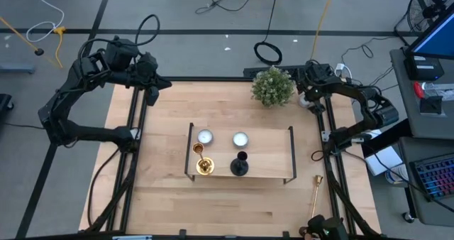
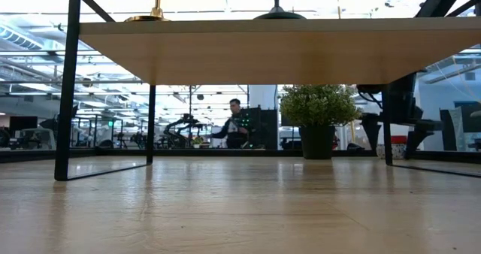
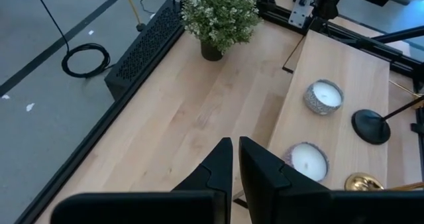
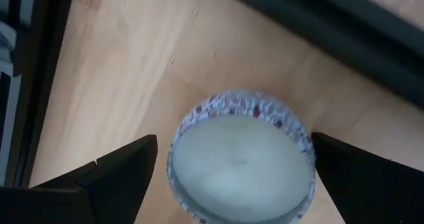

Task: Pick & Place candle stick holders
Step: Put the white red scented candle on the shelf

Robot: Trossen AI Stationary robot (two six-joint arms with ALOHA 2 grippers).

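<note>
Two candle stick holders stand upright on the wooden stand mid tabletop: a gold candlestick at its front-left w/ a black candlestick just beside it. A second gold candlestick appears to lie on the tabletop near the front-right edge, well apart from the stand. They're probably stiff metal, light but top-heavy, w/ slick slim stems. The best hold is likely mid-stem, jaws square across it, since a grip up near the cup could tip them. The left gripper hovers at the back-left corner, tilted down toward the stand, jaws clenched on nothing. The right gripper is at the back-right by the plant, pointing down, jaws released wide either side of a small white candle, not gripping it.
</note>
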